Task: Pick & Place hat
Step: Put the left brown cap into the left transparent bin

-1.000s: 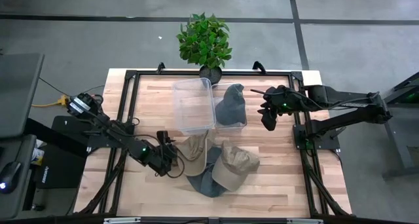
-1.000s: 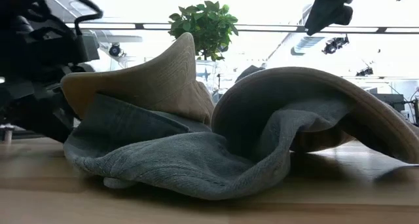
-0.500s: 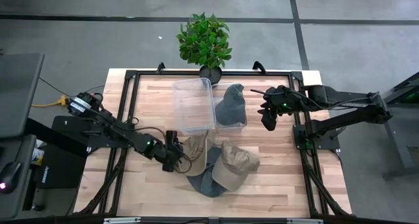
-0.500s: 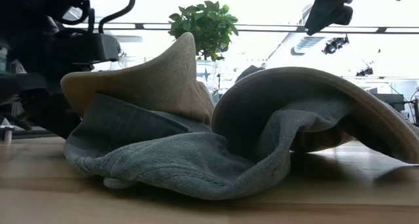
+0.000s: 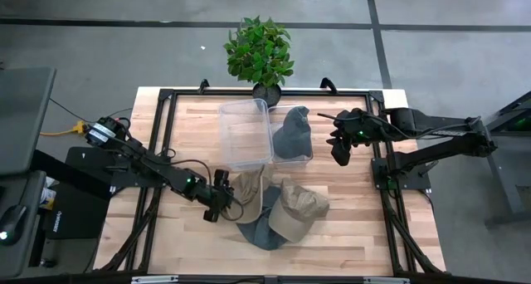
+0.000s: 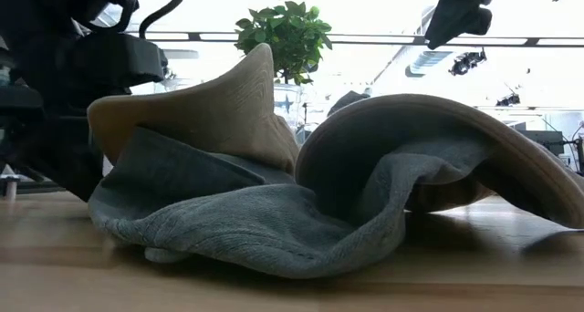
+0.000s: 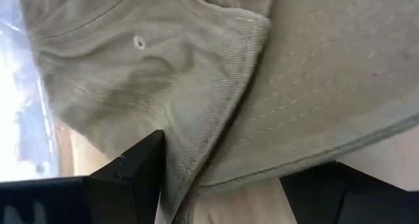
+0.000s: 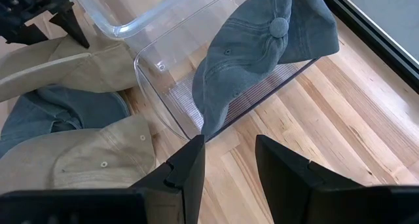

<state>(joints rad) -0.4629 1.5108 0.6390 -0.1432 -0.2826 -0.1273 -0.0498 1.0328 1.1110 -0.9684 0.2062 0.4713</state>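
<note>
I am a robot with two dark arms at a wooden table [image 5: 348, 209]. My left gripper [image 5: 222, 193] reaches in from nine o'clock and sits low at the edge of a pile of caps near the table's middle. Its fingers [image 7: 134, 168] stand apart, straddling the brim edge of a tan cap [image 5: 249, 187]. They have not closed on it, and nothing is held.

My right gripper [image 5: 341, 148] hangs above the table toward three o'clock, fingers apart and empty, waiting.

I count four caps. Three lie heaped together toward six o'clock: the tan one at my left fingers, a second tan cap [image 5: 297, 208] beside it, and a grey-blue cap [image 5: 265, 227] partly under both. The fourth, also grey-blue [image 5: 292, 131], is draped over the rim of a clear bin [image 5: 309, 157] toward twelve o'clock. There are two clear bins; the other bin [image 5: 245, 133] sits just beside the first, with nothing in it that I can see. One potted plant [image 5: 260, 51] stands at the table's twelve o'clock edge.

I judge these caps light and soft. The crowns crumple and fold, so a pinch there may slip or drag a neighbour along. The brim looks stiffer, and its edge is the better place to take hold.
</note>
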